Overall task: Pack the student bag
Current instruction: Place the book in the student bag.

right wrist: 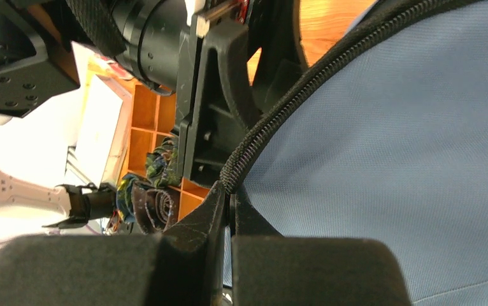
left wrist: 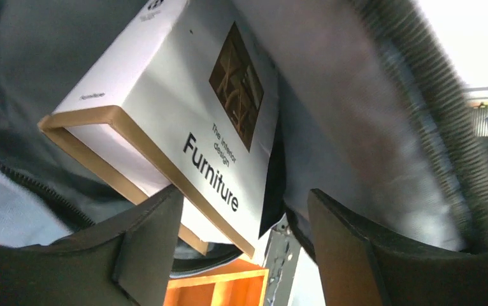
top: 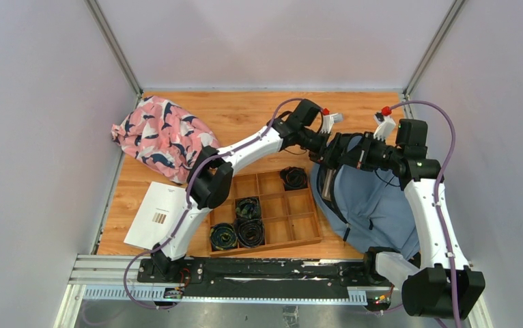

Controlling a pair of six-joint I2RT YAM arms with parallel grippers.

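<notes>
The slate-blue student bag [top: 375,205] lies at the right of the table with its opening toward the middle. My right gripper [top: 358,156] is shut on the bag's zipper edge [right wrist: 273,127] and holds the opening up; the blue fabric [right wrist: 388,159] fills the right part of the right wrist view. My left gripper [top: 339,147] reaches into the opening. In the left wrist view its jaws stand wide apart [left wrist: 244,204]. A white book titled "Furniture" [left wrist: 165,108] lies just beyond them, tilted inside the bag's grey lining [left wrist: 356,95]. The book's lower corner sits between the fingertips without being clamped.
A wooden tray [top: 300,222] with several rolled cloths [top: 248,208] stands in the middle, touching the bag's left side. A white booklet [top: 156,213] lies left of the tray. A pink patterned cloth [top: 160,137] lies at the back left. Walls enclose the table.
</notes>
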